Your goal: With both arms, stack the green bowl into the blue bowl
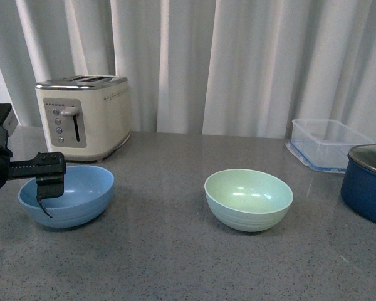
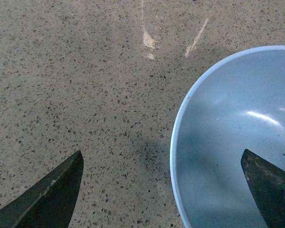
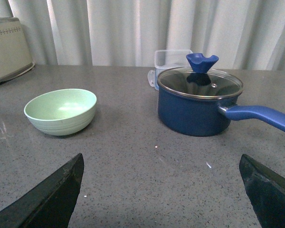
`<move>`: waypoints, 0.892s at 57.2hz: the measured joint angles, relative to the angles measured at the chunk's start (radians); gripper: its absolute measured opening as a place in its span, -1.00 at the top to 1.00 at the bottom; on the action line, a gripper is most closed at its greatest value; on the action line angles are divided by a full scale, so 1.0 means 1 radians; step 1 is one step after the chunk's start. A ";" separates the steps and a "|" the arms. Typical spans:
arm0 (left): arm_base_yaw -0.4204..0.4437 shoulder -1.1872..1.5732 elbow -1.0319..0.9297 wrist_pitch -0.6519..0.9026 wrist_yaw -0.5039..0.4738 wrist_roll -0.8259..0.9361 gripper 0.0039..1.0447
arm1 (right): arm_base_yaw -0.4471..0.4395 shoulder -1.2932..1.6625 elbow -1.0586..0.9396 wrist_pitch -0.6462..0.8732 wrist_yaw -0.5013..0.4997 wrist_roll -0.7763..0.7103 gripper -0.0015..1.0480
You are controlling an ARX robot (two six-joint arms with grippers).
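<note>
The light blue bowl [image 1: 75, 194] sits on the grey speckled counter at the left. My left gripper [image 1: 49, 188] hangs open over its left rim. In the left wrist view the blue bowl [image 2: 237, 137] has its rim running between the spread jaws of the left gripper [image 2: 161, 153], one tip inside and one outside. The pale green bowl [image 1: 249, 199] stands upright and empty at the counter's middle. In the right wrist view the green bowl [image 3: 61, 111] lies well ahead of my right gripper [image 3: 161, 156], which is open over bare counter and holds nothing. The right arm is outside the front view.
A cream toaster [image 1: 84, 116] stands behind the blue bowl. A clear plastic container [image 1: 329, 143] sits at the back right. A dark navy pot [image 3: 199, 107] with a glass lid stands to the right of the green bowl, its handle [image 3: 261, 116] pointing out. Curtains close off the back.
</note>
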 joint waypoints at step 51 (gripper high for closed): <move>-0.023 0.063 0.079 0.014 -0.015 -0.022 0.94 | 0.000 0.000 0.000 0.000 0.000 0.000 -0.81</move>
